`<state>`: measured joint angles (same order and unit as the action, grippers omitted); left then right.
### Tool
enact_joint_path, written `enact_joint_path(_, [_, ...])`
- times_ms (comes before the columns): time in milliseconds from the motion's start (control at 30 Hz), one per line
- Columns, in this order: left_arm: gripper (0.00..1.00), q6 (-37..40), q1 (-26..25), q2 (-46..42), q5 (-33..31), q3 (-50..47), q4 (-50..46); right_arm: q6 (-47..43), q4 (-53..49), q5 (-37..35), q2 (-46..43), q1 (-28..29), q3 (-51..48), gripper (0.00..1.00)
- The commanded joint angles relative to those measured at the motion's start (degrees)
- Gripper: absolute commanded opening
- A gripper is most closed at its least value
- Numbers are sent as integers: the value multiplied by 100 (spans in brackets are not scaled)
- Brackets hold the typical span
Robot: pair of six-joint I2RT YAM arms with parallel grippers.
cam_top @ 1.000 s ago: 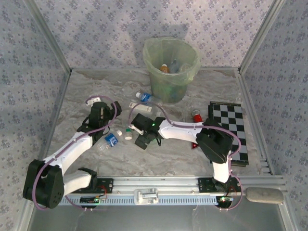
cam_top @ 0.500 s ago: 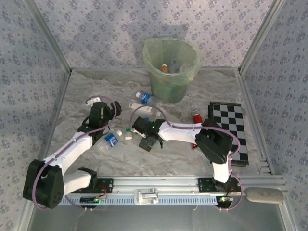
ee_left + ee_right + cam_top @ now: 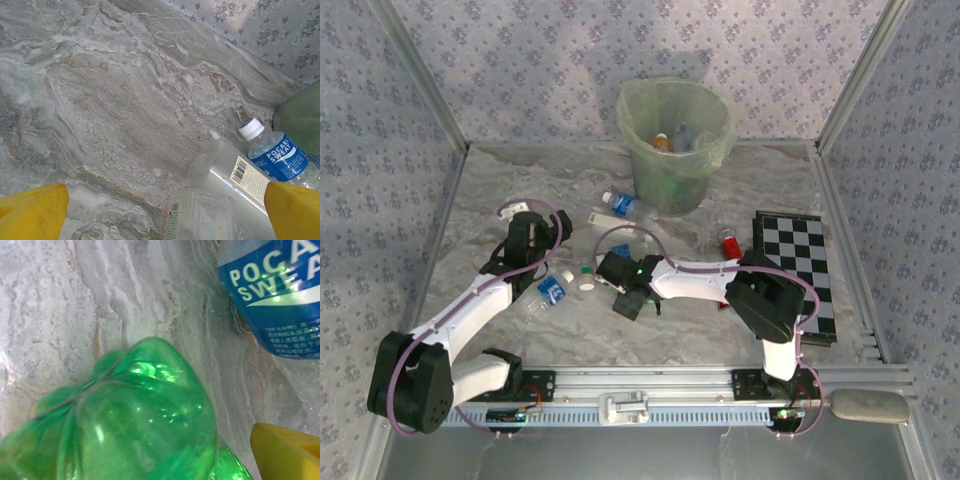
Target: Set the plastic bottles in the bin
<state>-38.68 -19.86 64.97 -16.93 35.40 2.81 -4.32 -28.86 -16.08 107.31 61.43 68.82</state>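
Observation:
The pale green bin (image 3: 675, 150) stands at the back with several bottles inside. My right gripper (image 3: 610, 277) is low over a green bottle (image 3: 145, 425) that lies between its jaws. One yellow finger (image 3: 285, 450) shows, with a thin strip of table between it and the bottle. A blue-labelled bottle (image 3: 280, 295) lies just beyond, and this blue-labelled bottle (image 3: 552, 290) is behind that gripper. My left gripper (image 3: 162, 212) is open wide above the table. Ahead of it lie a clear bottle (image 3: 220, 170) and another blue-labelled bottle (image 3: 275, 155), near the bin (image 3: 300, 115).
A black-and-white chequered board (image 3: 798, 270) lies at the right, with a red cylinder (image 3: 728, 240) beside it. Small white caps (image 3: 587, 284) sit near the right gripper. A clear boxy container (image 3: 200, 215) lies under the left gripper. Patterned walls close in three sides.
My right gripper has moved right and down onto the green bottle, and its jaws have narrowed. The left arm has not moved.

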Motion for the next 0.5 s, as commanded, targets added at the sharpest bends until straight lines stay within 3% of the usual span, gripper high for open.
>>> enact_joint_path(0, [100,-61,35,-77,73,46,-8,27,-383,-102,-78,19,-215,87])
enact_joint_path(133, [100,-78,35,-86,69,37,-8,36,-375,-106,-105,32,-226,81])
enact_joint_path(367, [100,-78,34,-133,45,20,-33,-25,-314,-27,-118,41,-141,59])
enact_joint_path(467, [100,-79,35,-169,31,-7,-44,-34,-233,23,-198,35,-151,54])
